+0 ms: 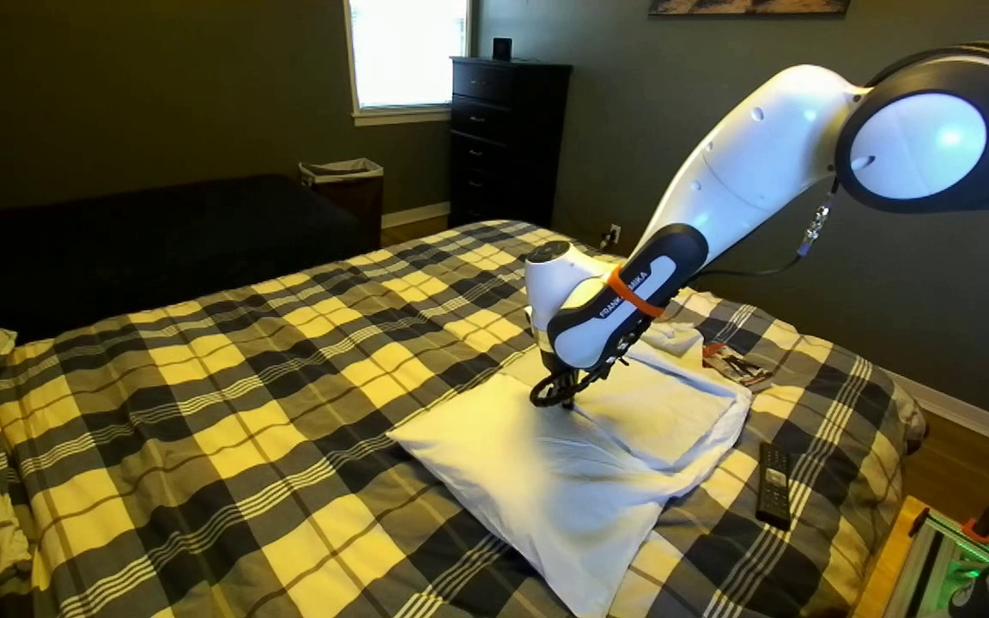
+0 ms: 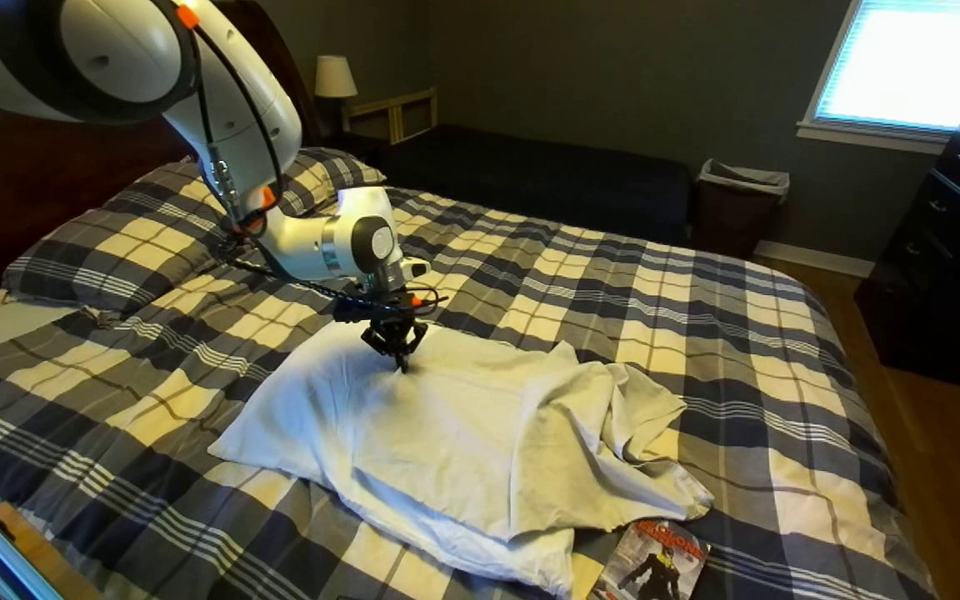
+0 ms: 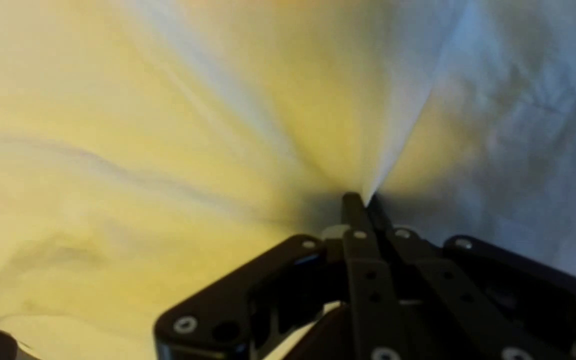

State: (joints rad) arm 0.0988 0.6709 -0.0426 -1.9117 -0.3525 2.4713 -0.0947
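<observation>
White cloth (image 1: 494, 446), on plaid bedspread (image 1: 228, 429); gripper (image 1: 568, 403), pinching a fold (image 3: 399, 145) of it, which points to one o'clock in the wrist view; remote (image 1: 773, 487), four o'clock from gripper in an exterior view. Advised handling: firm pinch, slow draw along fold.

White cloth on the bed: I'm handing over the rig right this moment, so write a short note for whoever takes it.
Fingers: shut, with a ridge of fabric pinched between them.
White cloth: spread over the plaid bedspread, loose folds at one end; the grip is well away from those folds.
Nearby: a magazine with red lettering by the folded end; a remote control lying apart from the cloth.
Done: the fabric is gripped.
Left: the cloth is not clear of the bedspread, and the loose folds are not smoothed out.
</observation>
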